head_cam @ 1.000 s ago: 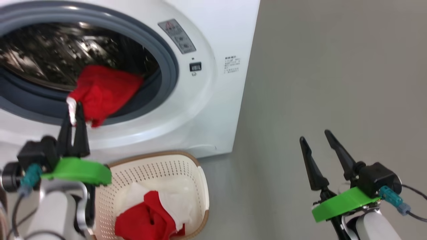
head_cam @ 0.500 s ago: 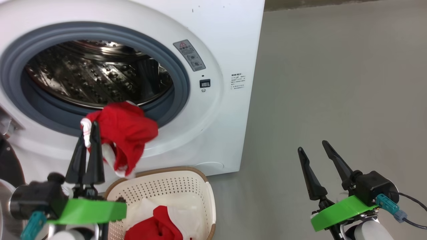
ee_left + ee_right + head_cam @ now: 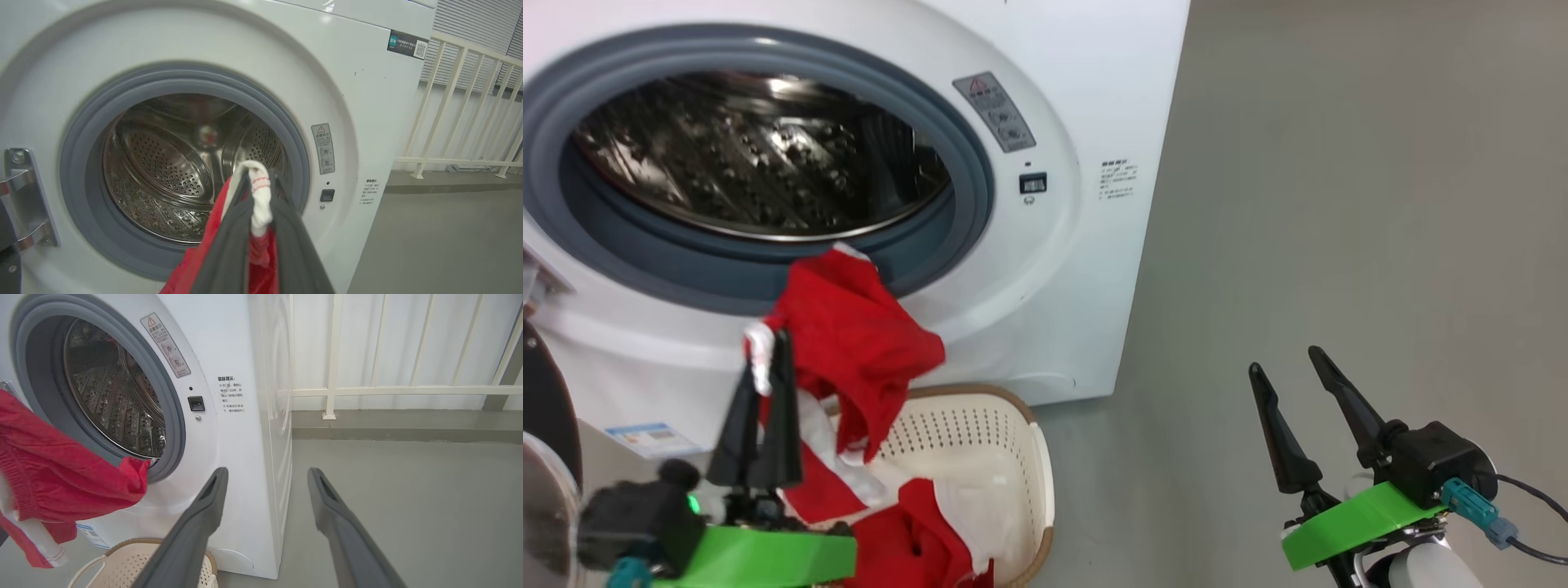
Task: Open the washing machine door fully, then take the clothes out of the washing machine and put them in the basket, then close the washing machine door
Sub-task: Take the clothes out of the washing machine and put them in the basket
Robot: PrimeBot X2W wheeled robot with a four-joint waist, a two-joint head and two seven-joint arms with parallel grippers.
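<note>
– Looking at the lower left of the head view, you want to know what the left gripper (image 3: 768, 351) has?
– Yes. And where is the garment?
– Your left gripper is pressed shut on the white cuff of the red garment (image 3: 858, 343). The garment hangs from the fingers in front of the washing machine (image 3: 1078, 269), just below the grey ring (image 3: 980, 180). Its lower end comes down over the basket (image 3: 1021, 408). You cannot tell if it touches the clothes in the basket (image 3: 923, 523).
– And the basket itself?
– You find it at the bottom centre, on the floor (image 3: 1339, 204) just beside the machine front, with red and white pieces inside.
– The other arm?
– Your right gripper (image 3: 1284, 361) is at the lower right, its two fingers spread apart, over the grey floor and well apart from the machine.
– The door?
– You see a part of the washing machine door (image 3: 551, 392) at the far left edge, swung away from the steel drum (image 3: 760, 163).
</note>
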